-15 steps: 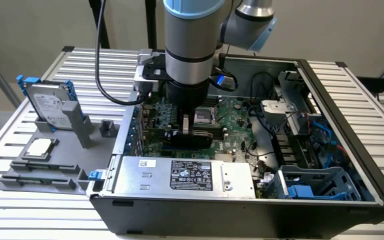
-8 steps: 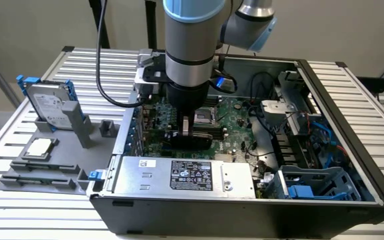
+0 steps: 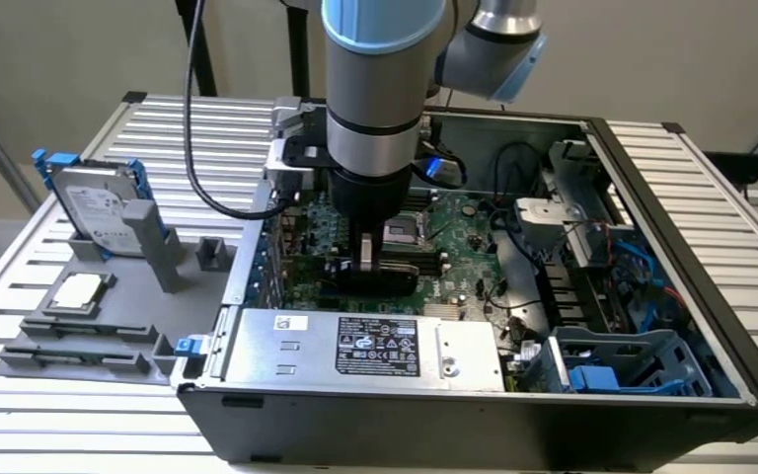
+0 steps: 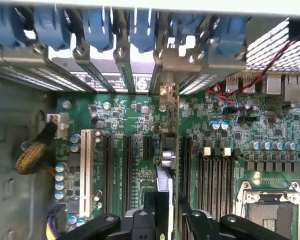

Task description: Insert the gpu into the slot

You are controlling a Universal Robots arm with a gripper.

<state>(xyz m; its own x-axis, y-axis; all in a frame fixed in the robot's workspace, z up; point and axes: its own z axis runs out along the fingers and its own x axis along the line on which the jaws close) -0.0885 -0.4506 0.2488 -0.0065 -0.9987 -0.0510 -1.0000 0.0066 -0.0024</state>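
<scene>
Beside black memory slots (image 4: 215, 172), the gpu (image 4: 162, 175) stands upright below the gripper (image 4: 167, 200).

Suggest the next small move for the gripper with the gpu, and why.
Probably a short straight push down: the gpu stands on edge under the gripper, lined up with the rear bracket; whether it is seated I cannot tell.

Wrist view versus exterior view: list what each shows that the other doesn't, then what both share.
Wrist view: the white expansion slot and a yellow-sleeved cable. Exterior view: the silver power supply and a hard drive outside the case. Both: the green motherboard, with the gpu at the gripper.
</scene>
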